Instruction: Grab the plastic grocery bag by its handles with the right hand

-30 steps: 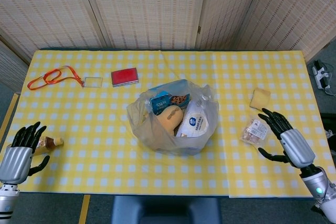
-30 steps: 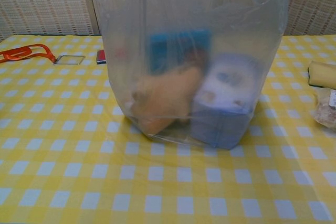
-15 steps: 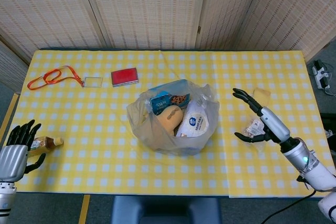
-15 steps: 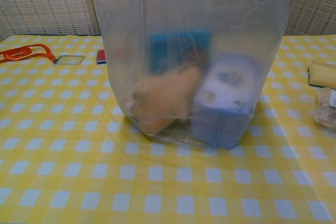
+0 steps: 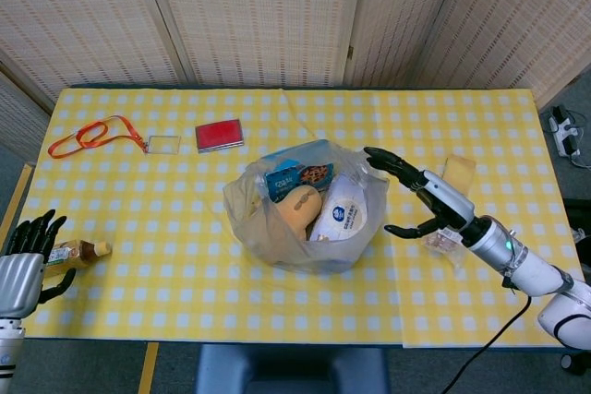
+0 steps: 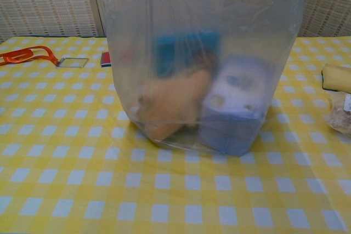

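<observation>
While the right robot hand (image 5: 417, 198) hangs spread and empty just beside the plastic grocery bag (image 5: 305, 217), which stands mid-tabletop (image 5: 166, 219), bring your fingers over the bag's mouth, gather both handles together, and close only once both sit inside.

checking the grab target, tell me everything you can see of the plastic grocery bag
The plastic grocery bag is thin, clear, crinkled film, standing upright and open-topped near the middle of the yellow checked table. Through it show a blue box, a tan squash-like item and a white pouch. Its handles are not clearly distinguishable. The right hand hovers spread open at its right side, fingers near the rim, not gripping it.
</observation>
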`<state>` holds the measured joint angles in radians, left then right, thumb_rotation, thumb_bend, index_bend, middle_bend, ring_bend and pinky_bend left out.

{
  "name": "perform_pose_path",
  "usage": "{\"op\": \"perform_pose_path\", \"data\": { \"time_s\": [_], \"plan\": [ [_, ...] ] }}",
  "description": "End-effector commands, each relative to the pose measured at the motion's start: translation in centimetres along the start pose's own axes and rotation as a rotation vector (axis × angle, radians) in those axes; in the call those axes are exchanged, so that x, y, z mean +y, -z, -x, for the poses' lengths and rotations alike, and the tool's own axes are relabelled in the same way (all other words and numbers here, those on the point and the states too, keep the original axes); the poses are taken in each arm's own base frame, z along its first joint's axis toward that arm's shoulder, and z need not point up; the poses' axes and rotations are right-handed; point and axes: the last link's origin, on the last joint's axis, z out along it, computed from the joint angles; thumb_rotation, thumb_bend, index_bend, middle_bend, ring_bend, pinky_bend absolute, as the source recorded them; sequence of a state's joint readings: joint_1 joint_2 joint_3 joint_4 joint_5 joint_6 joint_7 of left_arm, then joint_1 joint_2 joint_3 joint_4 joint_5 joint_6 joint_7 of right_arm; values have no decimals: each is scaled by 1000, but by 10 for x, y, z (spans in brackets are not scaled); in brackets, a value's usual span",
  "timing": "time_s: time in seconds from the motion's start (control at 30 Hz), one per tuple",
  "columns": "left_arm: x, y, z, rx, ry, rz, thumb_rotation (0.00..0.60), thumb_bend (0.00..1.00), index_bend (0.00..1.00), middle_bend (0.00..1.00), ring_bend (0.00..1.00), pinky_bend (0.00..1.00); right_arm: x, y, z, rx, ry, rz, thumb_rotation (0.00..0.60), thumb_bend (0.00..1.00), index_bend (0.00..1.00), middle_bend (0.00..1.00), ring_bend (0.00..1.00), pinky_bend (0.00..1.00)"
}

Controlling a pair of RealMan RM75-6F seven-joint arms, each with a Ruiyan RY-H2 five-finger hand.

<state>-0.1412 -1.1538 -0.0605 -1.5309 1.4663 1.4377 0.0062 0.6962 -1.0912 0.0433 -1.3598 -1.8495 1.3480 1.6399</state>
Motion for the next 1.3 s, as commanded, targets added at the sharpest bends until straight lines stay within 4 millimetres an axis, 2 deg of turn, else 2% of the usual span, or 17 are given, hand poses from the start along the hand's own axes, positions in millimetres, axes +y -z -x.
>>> {"op": "perform_pose_path", "data": {
  "time_s": [0.03, 0.43, 1.03, 1.3],
  "plan": [
    [0, 0, -1, 3, 1, 0, 600, 366, 8, 0, 0, 0, 1, -2, 3, -17, -8, -1, 600, 303, 0, 36, 17, 0],
    [1, 3, -2, 6, 5, 9, 600, 365, 15, 0, 0, 0, 8, 14, 17, -63, 19, 41, 600, 303, 0, 51, 20, 0],
    [1, 3, -3, 12, 15, 12, 600, 365, 14, 0, 0, 0, 0, 4, 13, -37, 109, 88, 600, 303, 0, 69, 27, 0],
    [2, 2, -1, 7, 12, 9, 600, 365, 12, 0, 0, 0, 1, 6, 16, -50, 121, 107, 600, 303, 81, 69, 28, 0]
  ]
}}
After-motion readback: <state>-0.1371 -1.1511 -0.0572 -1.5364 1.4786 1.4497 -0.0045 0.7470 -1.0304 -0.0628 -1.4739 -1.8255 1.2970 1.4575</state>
